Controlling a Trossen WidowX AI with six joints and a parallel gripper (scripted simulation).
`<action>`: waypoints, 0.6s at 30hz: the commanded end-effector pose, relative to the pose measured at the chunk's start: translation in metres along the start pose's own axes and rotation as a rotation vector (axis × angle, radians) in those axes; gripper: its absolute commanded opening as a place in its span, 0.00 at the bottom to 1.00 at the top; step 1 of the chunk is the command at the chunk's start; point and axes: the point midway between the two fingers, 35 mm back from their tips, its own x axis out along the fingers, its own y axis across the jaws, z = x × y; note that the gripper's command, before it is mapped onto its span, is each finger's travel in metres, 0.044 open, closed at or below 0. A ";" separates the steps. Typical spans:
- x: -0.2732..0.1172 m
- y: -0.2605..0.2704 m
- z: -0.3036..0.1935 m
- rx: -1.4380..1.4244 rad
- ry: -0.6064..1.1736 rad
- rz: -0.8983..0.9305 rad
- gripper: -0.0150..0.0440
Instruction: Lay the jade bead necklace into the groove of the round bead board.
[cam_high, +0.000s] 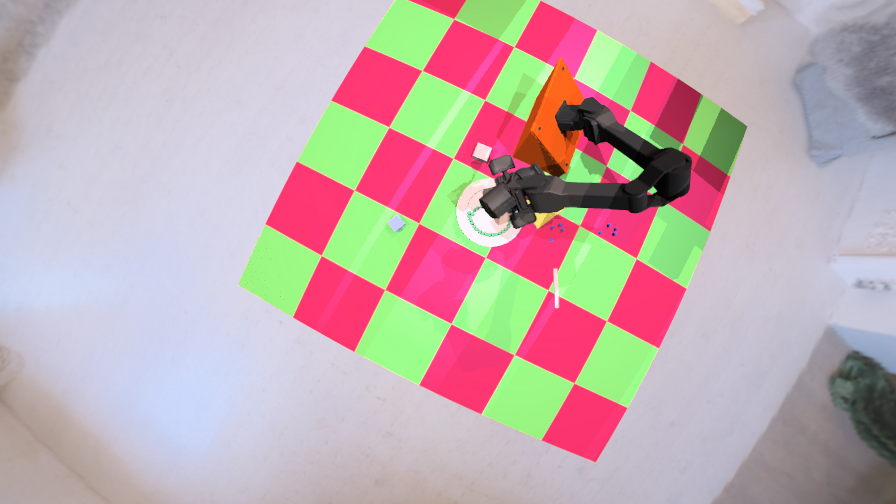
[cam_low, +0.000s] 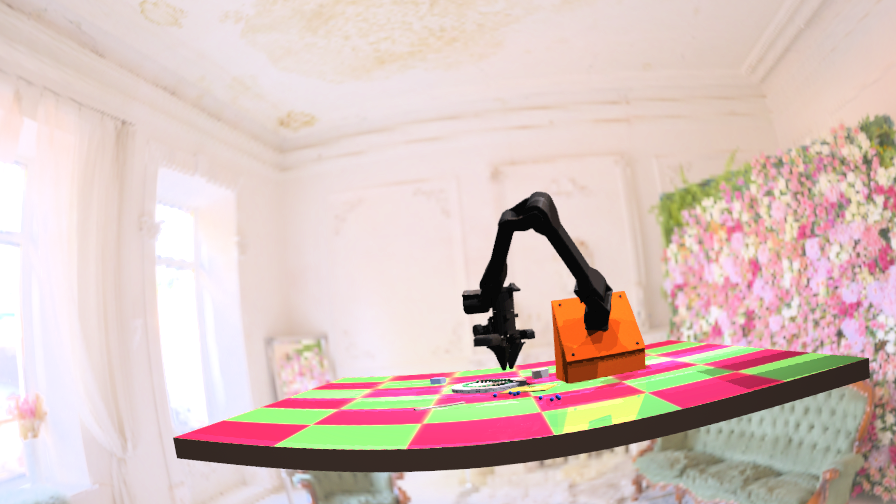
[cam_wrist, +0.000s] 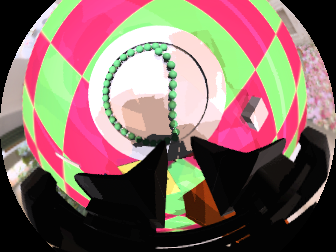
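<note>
The jade bead necklace (cam_high: 490, 235) (cam_wrist: 172, 94) lies on the white round bead board (cam_high: 490, 243) (cam_wrist: 97, 90). In the wrist view its left run follows the board's round groove, while its right run cuts almost straight across the inside. The groove's right arc (cam_wrist: 207, 95) shows as a bare dark line. The lower end of the bead loop is partly hidden by shadow and the fingers. My gripper (cam_low: 508, 367) (cam_wrist: 178, 142) points down, slightly above the board. Its fingers are partly open with nothing seen between them. In the top view the arm hides the fingertips and part of the board.
A white block (cam_high: 481, 151) (cam_wrist: 257, 114) and a lavender block (cam_high: 395, 223) stand on the checkered table. A yellow piece (cam_high: 545, 219) lies beside the board, near several small blue beads (cam_high: 561, 228). A white stick (cam_high: 556, 288) lies farther off. The orange base (cam_high: 551, 119) (cam_low: 601, 344) carries the arm.
</note>
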 end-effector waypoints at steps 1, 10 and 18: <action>0.005 0.000 0.000 0.004 0.002 0.001 0.46; 0.020 0.000 0.000 0.003 0.003 -0.001 0.46; 0.032 -0.001 -0.001 0.002 0.005 -0.001 0.46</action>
